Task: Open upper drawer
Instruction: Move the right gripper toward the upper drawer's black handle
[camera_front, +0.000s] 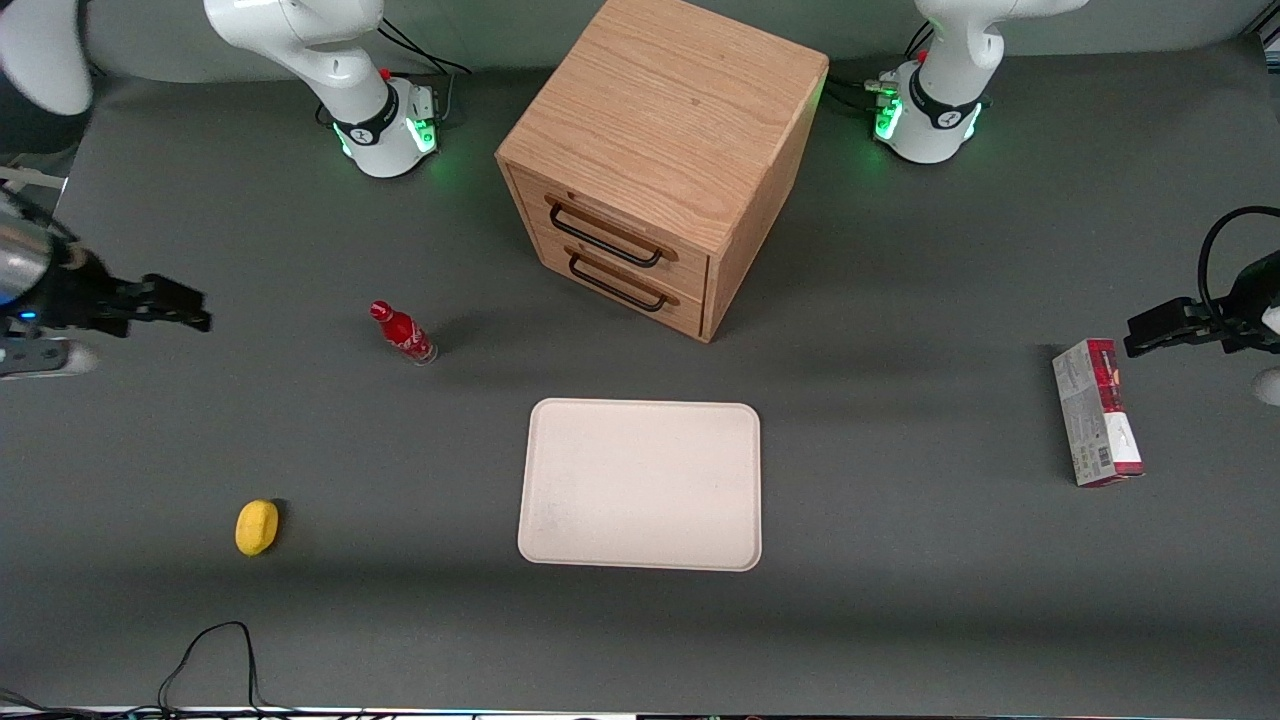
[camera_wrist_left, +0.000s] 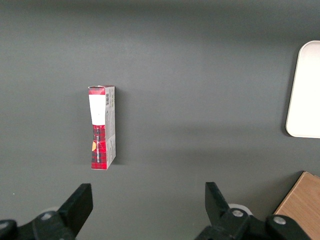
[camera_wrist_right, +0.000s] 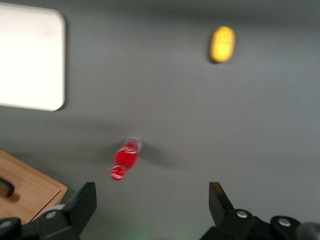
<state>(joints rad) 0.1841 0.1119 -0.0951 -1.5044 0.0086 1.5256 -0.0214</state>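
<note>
hovering with fingers spread, empty, the gripper (camera_front: 200, 308) is well apart from the upper drawer (camera_front: 615, 236); stiff oak, probably sliding easily; hook its thin black handle (camera_front: 605, 237) mid-bar.

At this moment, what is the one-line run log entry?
phase: pre-approach | upper drawer: closed, handle untouched | gripper: open, empty, toward working arm's end, apart from cabinet | red bottle: upright between them
</note>
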